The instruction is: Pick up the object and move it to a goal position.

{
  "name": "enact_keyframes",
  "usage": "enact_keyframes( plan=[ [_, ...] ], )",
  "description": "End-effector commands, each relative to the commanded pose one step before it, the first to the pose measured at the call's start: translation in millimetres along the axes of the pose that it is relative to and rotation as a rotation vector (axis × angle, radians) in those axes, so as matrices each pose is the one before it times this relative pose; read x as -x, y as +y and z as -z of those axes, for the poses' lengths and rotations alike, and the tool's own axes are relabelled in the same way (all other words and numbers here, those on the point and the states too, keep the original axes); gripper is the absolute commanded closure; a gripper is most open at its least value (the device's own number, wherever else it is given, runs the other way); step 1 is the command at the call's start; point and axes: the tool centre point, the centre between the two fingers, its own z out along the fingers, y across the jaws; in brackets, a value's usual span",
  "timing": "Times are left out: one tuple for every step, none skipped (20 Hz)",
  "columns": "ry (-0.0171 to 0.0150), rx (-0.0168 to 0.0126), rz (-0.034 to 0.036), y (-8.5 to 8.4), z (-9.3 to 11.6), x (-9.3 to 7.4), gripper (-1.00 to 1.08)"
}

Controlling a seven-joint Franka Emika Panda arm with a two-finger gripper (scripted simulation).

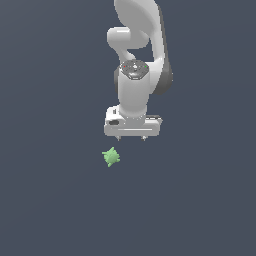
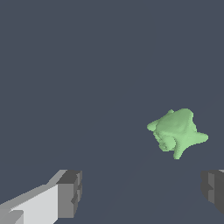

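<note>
Exterior view. The white arm [image 1: 136,65] hangs above a plain dark bench [image 1: 50,200], its claw [image 1: 131,137] pointing straight down with only two short fingertips showing below the hand body. The object [image 1: 111,157], a small light-green lump with short pointed bumps, lies on the bench apart from the claw, just below it in the picture and toward the exterior view's left. No goal marker is visible.

Wrist view. The fingers [image 2: 70,192] stand wide apart, with nothing between them. The object [image 2: 177,132] lies outside the gap, nearer one finger than the other and beyond the line joining the tips.

Step in hand, as judged: approach before the grasp. To do it well, the claw should first shift sideways until the object sits midway between the fingers, and only then descend. Because the lump is much smaller than the claw and irregular, the fingers should close across its bulk, not on a single bump, or it may squirt out.
</note>
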Motion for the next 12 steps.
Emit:
enact_keyframes(
  plan=[
    [0.00000, 0.00000, 0.00000, 0.01, 0.00, 0.00, -0.92],
    [0.00036, 0.00004, 0.00091, -0.11, 0.17, -0.08, -0.92],
    [0.00107, 0.00007, 0.00273, -0.34, 0.52, -0.23, -0.92],
    [0.00179, 0.00012, 0.00454, -0.59, 0.88, -0.37, -0.92],
    [0.00252, 0.00018, 0.00631, -0.80, 1.24, -0.53, -0.92],
    [0.00331, 0.00025, 0.00817, -1.07, 1.64, -0.70, -0.92],
    [0.00416, 0.00034, 0.01002, -1.36, 2.08, -0.88, -0.92],
    [0.00423, 0.00036, 0.00984, -1.43, 2.15, -0.89, -0.92],
    [0.00369, 0.00033, 0.00818, -1.29, 1.91, -0.77, -0.92],
    [0.00313, 0.00028, 0.00649, -1.14, 1.65, -0.64, -0.92],
    [0.00255, 0.00022, 0.00480, -0.99, 1.39, -0.50, -0.92],
    [0.00191, 0.00016, 0.00303, -0.80, 1.08, -0.36, -0.92]
  ],
)
